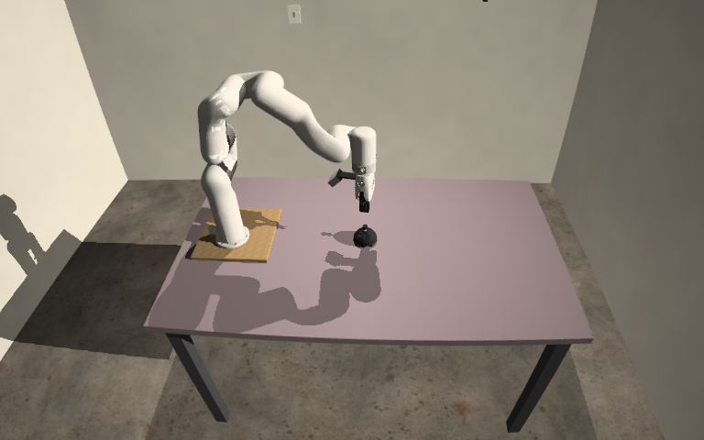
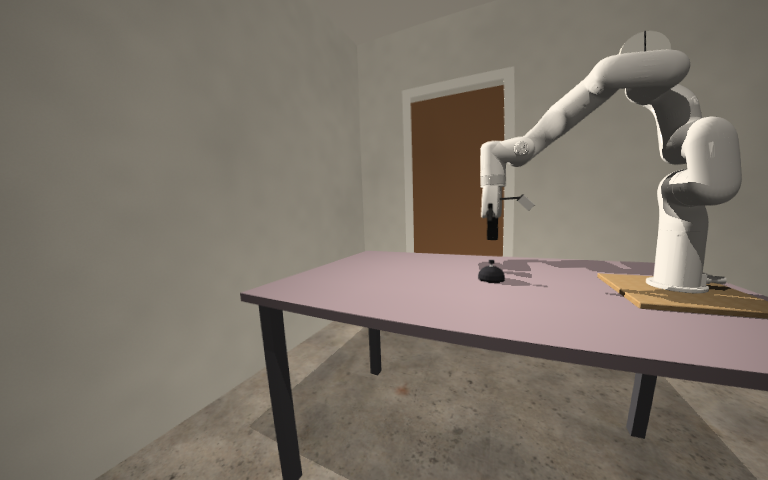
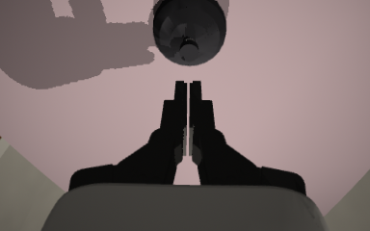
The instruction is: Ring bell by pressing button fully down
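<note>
A small black dome bell [image 1: 365, 236] stands upright on the mauve table, with its button [image 1: 365, 226] on top. It also shows in the exterior view [image 2: 491, 273] and at the top of the wrist view [image 3: 189, 32], with the button [image 3: 188, 45] in its middle. My gripper [image 1: 364, 207] points straight down and hangs a short way above the bell, clear of the button. Its two black fingers are shut together with nothing between them. In the exterior view the gripper [image 2: 492, 233] hangs directly over the bell.
The arm's base stands on a wooden board [image 1: 238, 241] at the table's left side. A brown door [image 2: 456, 169] is in the far wall behind the table.
</note>
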`<act>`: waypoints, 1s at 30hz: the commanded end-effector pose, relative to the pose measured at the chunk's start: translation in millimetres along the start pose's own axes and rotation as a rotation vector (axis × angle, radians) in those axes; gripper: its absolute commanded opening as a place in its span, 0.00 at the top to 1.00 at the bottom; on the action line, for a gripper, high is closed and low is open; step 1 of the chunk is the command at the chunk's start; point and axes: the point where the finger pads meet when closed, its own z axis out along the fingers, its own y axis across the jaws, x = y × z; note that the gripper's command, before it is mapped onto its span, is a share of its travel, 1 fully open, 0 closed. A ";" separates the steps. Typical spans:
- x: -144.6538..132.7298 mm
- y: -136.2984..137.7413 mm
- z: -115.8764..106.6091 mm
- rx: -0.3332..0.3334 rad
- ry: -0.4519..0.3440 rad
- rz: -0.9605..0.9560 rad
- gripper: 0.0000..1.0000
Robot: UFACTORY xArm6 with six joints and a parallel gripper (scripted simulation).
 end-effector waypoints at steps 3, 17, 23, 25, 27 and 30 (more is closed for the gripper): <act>-1.3 0.2 -1.8 -0.001 -0.005 0.000 1.00; -1.3 0.2 -1.8 -0.001 -0.005 0.000 1.00; -1.3 0.2 -1.2 -0.001 -0.004 0.000 1.00; -1.3 0.2 -0.4 -0.001 -0.003 -0.001 1.00; -1.4 0.2 0.8 -0.001 -0.002 -0.001 1.00; -1.4 0.2 2.5 -0.002 -0.001 -0.002 1.00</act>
